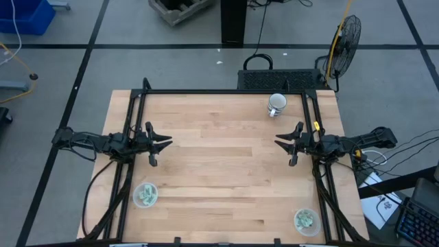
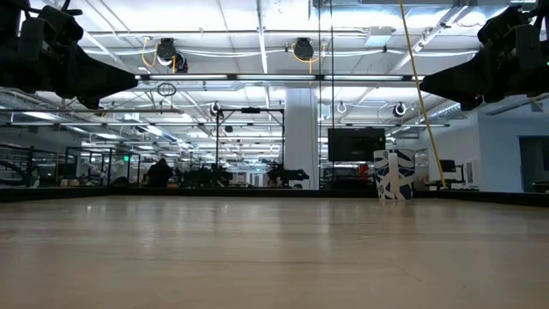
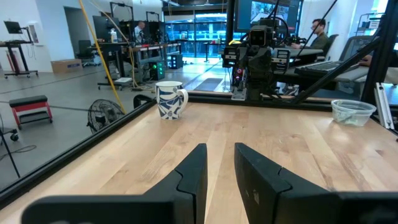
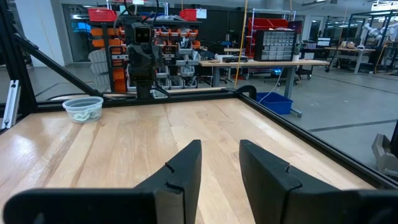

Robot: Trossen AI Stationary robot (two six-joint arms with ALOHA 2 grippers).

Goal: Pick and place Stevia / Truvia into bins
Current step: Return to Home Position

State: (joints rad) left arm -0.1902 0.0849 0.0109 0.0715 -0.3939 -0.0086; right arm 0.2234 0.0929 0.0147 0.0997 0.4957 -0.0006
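Note:
Two clear round cups hold pale green and white sachets: one cup (image 1: 145, 195) stands by the table's near-left corner, the other (image 1: 306, 220) by the near-right corner. The left cup (image 4: 83, 108) shows in the right wrist view, the right cup (image 3: 353, 112) in the left wrist view. No loose sachet shows on the wood. My left gripper (image 1: 167, 143) hovers open at the left side, fingers pointing at the table's middle. My right gripper (image 1: 280, 143) hovers open at the right side, facing it. Both (image 3: 219, 168) (image 4: 219, 165) are held above the table, touching nothing.
A white mug with a blue pattern (image 1: 276, 104) stands near the far-right edge, also the mug (image 3: 170, 99) in the left wrist view. A black frame rail (image 1: 226, 91) borders the table. A fan (image 1: 345, 38) stands on the floor beyond. The wood between the grippers is bare.

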